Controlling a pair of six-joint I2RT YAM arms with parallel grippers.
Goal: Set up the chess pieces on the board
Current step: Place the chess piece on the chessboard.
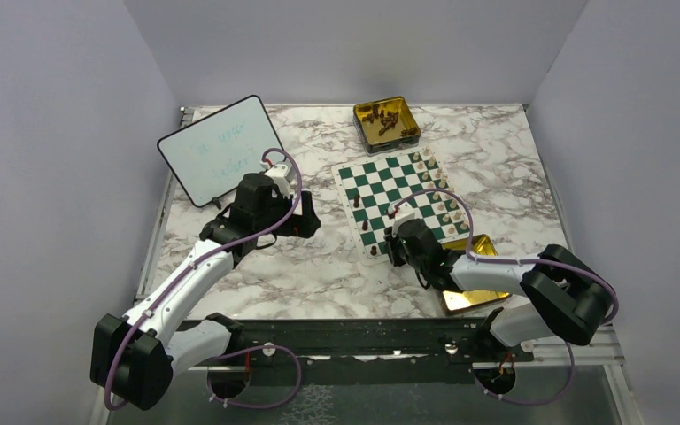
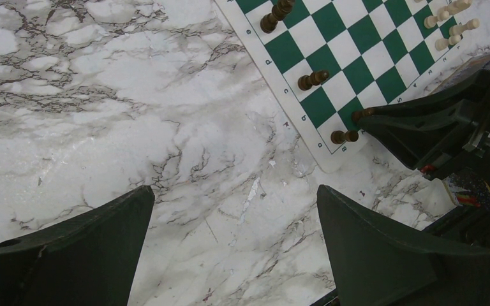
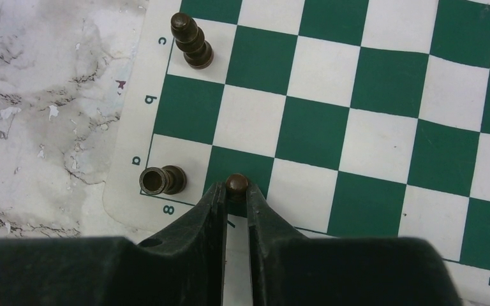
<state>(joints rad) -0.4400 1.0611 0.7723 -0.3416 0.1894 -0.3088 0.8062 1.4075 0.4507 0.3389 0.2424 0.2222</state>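
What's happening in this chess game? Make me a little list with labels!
left gripper: open, empty, above the table
right gripper: shut on a dark pawn at the board corner
other dark pieces: few on the board; a rook sits on the corner square beside the pawn
cream pieces: lined up along the opposite edge
tin: holds more dark ones

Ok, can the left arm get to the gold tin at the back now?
Probably yes. The left gripper is open over bare marble left of the board, nothing stands between it and the gold tin, and the right gripper holds a dark pawn at the board's near corner.
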